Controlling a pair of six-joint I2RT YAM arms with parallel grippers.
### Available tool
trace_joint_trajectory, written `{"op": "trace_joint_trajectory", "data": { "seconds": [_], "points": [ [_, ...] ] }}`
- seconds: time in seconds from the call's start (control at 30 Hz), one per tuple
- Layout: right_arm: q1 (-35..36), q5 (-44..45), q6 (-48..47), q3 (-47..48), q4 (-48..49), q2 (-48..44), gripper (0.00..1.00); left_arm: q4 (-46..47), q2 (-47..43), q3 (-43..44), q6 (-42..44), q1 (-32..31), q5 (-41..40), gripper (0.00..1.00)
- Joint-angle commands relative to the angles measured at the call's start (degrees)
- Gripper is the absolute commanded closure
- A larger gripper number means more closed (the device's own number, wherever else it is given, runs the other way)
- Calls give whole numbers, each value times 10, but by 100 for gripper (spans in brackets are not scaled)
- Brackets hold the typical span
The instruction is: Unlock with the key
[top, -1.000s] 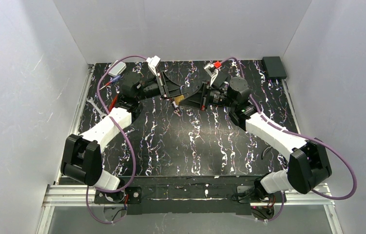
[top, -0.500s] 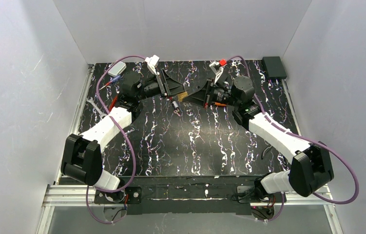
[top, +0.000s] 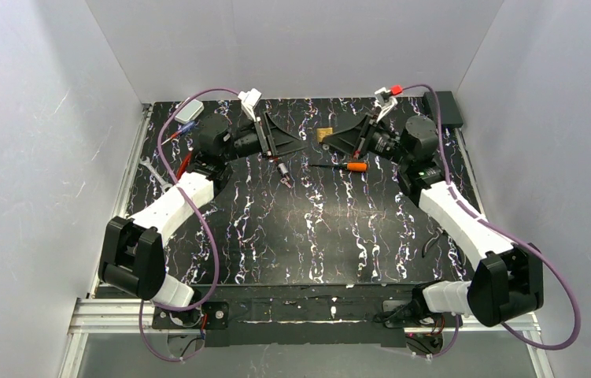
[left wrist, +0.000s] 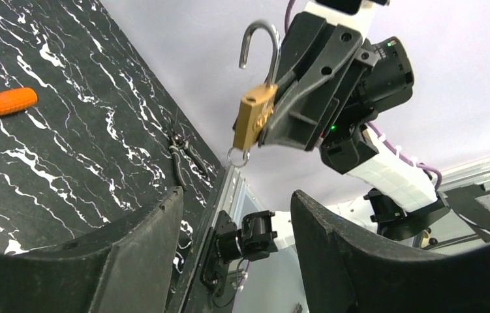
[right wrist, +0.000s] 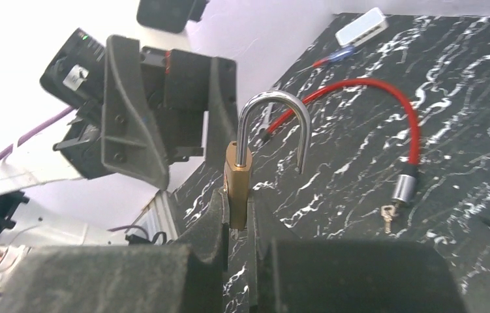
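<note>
Near the middle of the table (top: 276, 236) lie an orange-handled screwdriver (top: 351, 167) and the silver end of a red cable lock (right wrist: 385, 111). Beyond them, above the far half, two grippers face each other in the air. The left gripper (left wrist: 235, 195) has its jaws spread apart and holds nothing. The right gripper (right wrist: 239, 202) is clamped on a brass padlock (right wrist: 237, 176) whose shackle is swung open. The key (left wrist: 237, 156) hangs at the padlock's underside, with only its ring clearly showing.
</note>
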Motion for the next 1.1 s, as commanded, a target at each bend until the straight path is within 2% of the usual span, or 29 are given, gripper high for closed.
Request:
{"op": "trace_joint_trajectory", "data": {
  "seconds": [0.0,0.17,0.23,0.27,0.3,0.47,0.6,0.8,1.07],
  "points": [
    [-16,35,-33,-18,-41,-41,99,-18,-20,12,34,-1,7,39],
    [-21,66,-62,-81,-103,-53,99,-55,-34,5,63,8,-25,33],
    [-21,76,-66,-111,-108,-59,99,-72,-40,2,73,11,-42,19],
    [-21,82,-67,-126,-109,-62,99,-79,-44,0,79,13,-51,7],
    [-21,88,-66,-141,-109,-64,99,-87,-48,-2,86,13,-59,2],
    [-21,87,-54,-206,-84,-51,99,-156,-65,10,133,15,-102,2],
    [-21,75,-36,-235,-42,-23,99,-245,-87,26,189,15,-176,2],
    [-21,33,5,-248,59,77,99,-369,-99,58,247,15,-286,3],
    [-20,6,96,-237,237,211,99,-401,-94,64,258,15,-327,5]
  ]
}}
